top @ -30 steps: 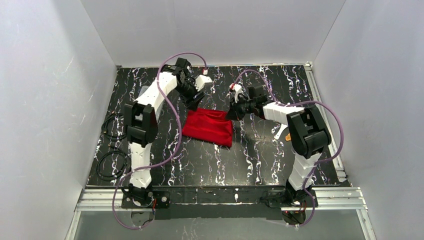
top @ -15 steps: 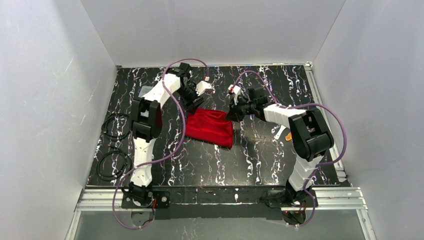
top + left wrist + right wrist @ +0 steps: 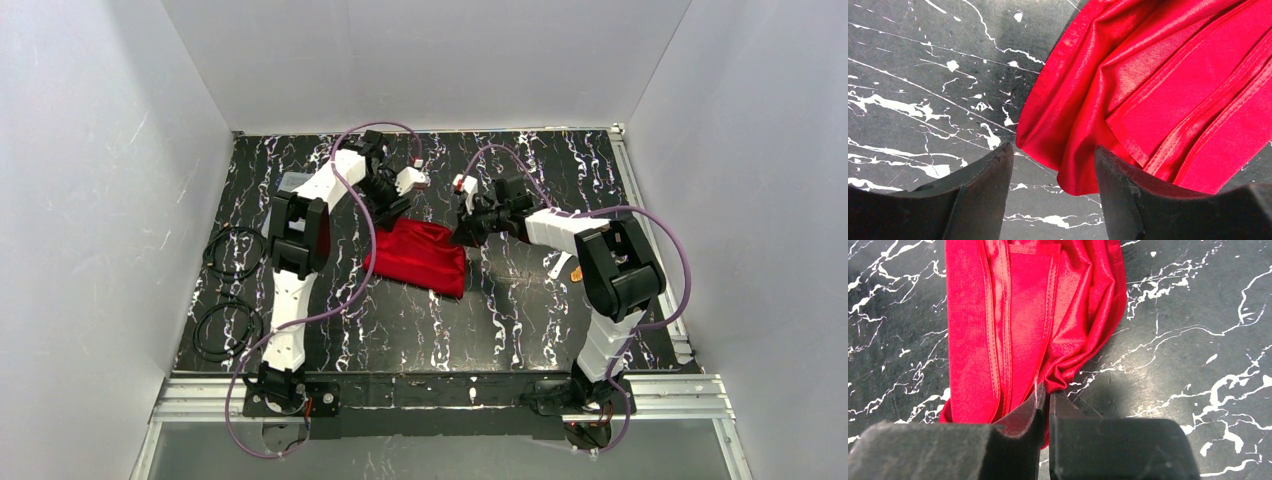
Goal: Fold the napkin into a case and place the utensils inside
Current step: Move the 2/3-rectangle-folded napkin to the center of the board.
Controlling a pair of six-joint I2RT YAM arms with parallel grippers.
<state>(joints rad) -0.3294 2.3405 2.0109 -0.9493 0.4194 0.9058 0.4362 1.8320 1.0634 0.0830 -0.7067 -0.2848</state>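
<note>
Utensils [image 3: 556, 266] right of napkin [image 3: 420, 256]; cables [image 3: 228, 254] left

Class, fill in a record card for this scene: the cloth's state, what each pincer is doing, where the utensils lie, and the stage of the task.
cloth: napkin, red, folded into a creased, layered band on the black marbled table
left: left pincer open over one napkin corner, gripping nothing
right: right pincer shut on the napkin's opposite edge
cutlery: utensils on the table right of the napkin, beside the right arm, outside the cloth
stage: folding under way; utensils not yet placed
</note>
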